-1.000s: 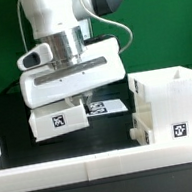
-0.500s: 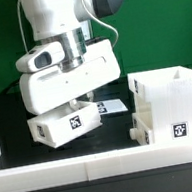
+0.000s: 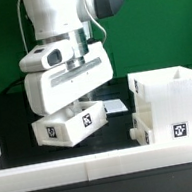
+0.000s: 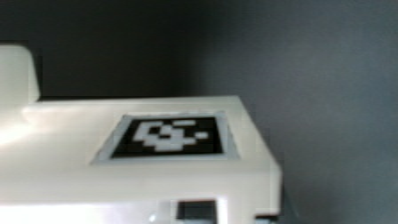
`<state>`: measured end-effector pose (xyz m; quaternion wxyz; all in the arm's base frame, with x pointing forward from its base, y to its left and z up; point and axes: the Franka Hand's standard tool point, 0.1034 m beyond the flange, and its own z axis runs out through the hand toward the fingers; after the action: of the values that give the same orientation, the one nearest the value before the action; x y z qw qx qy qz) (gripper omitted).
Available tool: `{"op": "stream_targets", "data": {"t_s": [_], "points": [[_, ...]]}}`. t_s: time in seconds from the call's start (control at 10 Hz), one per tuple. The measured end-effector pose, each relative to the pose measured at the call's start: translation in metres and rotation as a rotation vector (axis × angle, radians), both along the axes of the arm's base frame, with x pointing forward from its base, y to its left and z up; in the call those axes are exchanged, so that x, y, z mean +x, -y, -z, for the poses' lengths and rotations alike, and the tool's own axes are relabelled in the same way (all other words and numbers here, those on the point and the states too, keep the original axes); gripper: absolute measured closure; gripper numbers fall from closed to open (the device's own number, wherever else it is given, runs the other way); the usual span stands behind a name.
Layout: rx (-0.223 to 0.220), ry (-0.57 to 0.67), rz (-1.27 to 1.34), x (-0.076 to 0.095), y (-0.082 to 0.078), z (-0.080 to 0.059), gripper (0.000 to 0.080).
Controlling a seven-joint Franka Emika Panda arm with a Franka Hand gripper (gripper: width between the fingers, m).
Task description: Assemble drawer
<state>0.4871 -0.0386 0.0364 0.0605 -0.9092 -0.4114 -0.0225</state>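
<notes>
Box shell [image 3: 170, 100] sits upright on the tabletop [image 3: 5, 107] at the exterior view's right, against the border wall [image 3: 95, 165]; prob parked there so its open side can take trays, though which way that opening faces isn't clear from here. A second tagged white part at its lower front may be the other tray, can't confirm. Arm w/ end effector [image 3: 72, 100] hangs over the small tray [image 3: 68, 124], at the exterior view's left of the shell, well apart from it. Tray looks tilted, one end raised, so judged lifted off the tabletop rather than resting flat. Fingers clamped on the tray. Wrist view shows tray top + tag [image 4: 169, 135] very close, consistent w/ a grasp. Tilt prob sets it up for sliding into the shell.
</notes>
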Motion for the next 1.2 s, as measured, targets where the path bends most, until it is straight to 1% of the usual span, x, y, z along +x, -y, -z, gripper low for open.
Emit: {"op": "stream_targets", "data": {"t_s": [0.1, 0.3, 0.4, 0.6, 0.8, 0.9, 1.0, 1.1, 1.2], "points": [[-0.016, 0.021, -0.142, 0.006, 0.000, -0.003, 0.0755], [-0.047, 0.045, -0.352, 0.018, -0.004, -0.008, 0.0755], [-0.057, 0.053, -0.422, 0.020, -0.006, -0.009, 0.0755], [-0.055, 0.059, -0.526, 0.018, -0.002, -0.007, 0.0755], [-0.060, 0.057, -0.537, 0.020, -0.003, -0.008, 0.0755], [-0.082, 0.059, -0.609, 0.032, -0.009, -0.013, 0.0755], [-0.092, 0.055, -0.639, 0.042, -0.017, -0.015, 0.0755], [-0.098, 0.054, -0.664, 0.050, -0.023, -0.016, 0.0755], [-0.096, 0.053, -0.664, 0.049, -0.023, -0.014, 0.0755]]}}
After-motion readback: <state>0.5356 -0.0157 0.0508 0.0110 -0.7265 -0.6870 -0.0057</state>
